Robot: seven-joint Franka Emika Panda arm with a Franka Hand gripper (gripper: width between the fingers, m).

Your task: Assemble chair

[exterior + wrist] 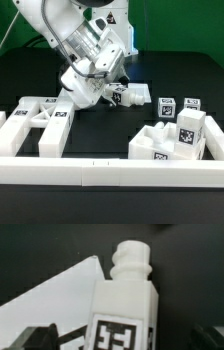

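Claw [109,92]: open, jaws spread wide, nothing gripped.
Claw attitude: tilted, low over the black table [150,78], fingertips turned toward the exterior view's right.
Fingers [28,337]: dark tips show on either side in the wrist view, each standing clear of the peg.
Peg [126,97]: cube-ended, lying on the table just ahead of the fingertips. In the wrist view it lies between the jaws, with its tagged cube end nearer the claw and its rounded stem [133,258] pointing away.
Contact: none seen between claw and peg.
X-braced frame [40,118]: flat on the table, beside and below the claw toward the exterior view's left, apart from it.
Small tagged cubes [167,105]: two, side by side beyond the peg on the exterior view's right, well clear of the claw.
Blocky tagged parts [180,135]: grouped toward the exterior view's right, nearer the camera than the claw, well apart from it.
Border rail [100,172]: long, plain and white, along the near edge, well apart from the claw.
White flat surface [55,300]: just beside the peg in the wrist view; I cannot tell which part it is.
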